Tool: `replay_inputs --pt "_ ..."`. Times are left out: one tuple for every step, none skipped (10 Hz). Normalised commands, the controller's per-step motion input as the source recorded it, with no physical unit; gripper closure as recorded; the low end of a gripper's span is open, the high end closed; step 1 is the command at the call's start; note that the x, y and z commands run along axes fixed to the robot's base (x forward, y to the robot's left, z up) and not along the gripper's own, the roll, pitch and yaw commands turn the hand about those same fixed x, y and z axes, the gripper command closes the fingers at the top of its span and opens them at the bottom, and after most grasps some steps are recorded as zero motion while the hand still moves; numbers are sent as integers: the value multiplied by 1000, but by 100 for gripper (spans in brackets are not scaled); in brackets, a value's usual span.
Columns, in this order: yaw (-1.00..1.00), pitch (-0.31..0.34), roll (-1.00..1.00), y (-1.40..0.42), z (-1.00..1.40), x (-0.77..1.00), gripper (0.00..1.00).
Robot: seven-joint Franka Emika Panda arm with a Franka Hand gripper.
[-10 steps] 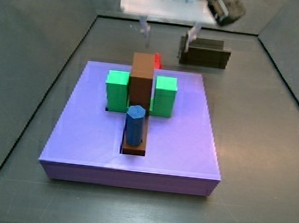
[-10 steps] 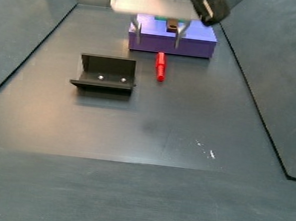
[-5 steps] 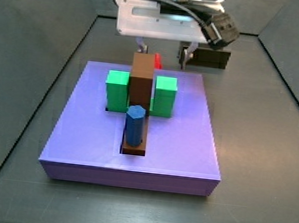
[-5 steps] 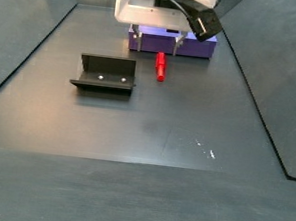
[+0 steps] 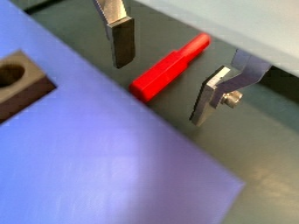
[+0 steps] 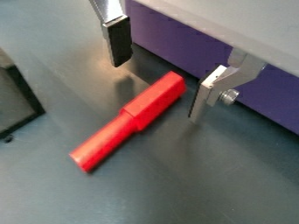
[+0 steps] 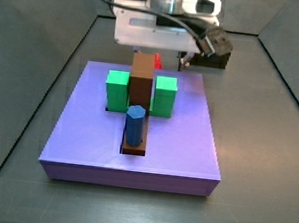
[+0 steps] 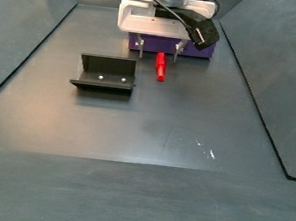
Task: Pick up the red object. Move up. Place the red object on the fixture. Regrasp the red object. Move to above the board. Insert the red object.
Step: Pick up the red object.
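1. One worktop (image 8: 171, 176), dark grey, carries all we see.
2. We see the board (image 7: 162, 145), a lavender slab with green blocks (image 7: 117, 90), a brown bar (image 7: 141, 83) and a blue peg (image 7: 133, 124).
3. We see the fixture (image 8: 104, 74) standing apart on the worktop, near the red object.
4. We find the gripper (image 6: 158, 70) low at the board's edge, its jaws spread wide with nothing clamped between them.
5. We see the red object (image 6: 128, 120) lying flat on the worktop just beside the board, one end between the fingers (image 6: 117, 39), untouched.
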Motion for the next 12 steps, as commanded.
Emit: replay_inputs --pt "0 0 89 0 0 0 0" --pt "0 0 37 0 0 0 0" --pt "0 0 50 0 -51 -26 0" --pt "0 0 70 0 -146 -49 0" --pt "0 0 63 0 -137 -9 0" --pt "0 0 60 0 -129 0 0" --pt "0 0 0 0 0 0 0" --pt "0 0 0 0 0 0 100" --pt "0 0 0 0 0 0 100" --pt "0 0 0 0 0 0 100" --pt "0 0 0 0 0 0 100" --pt "0 0 0 0 0 0 100"
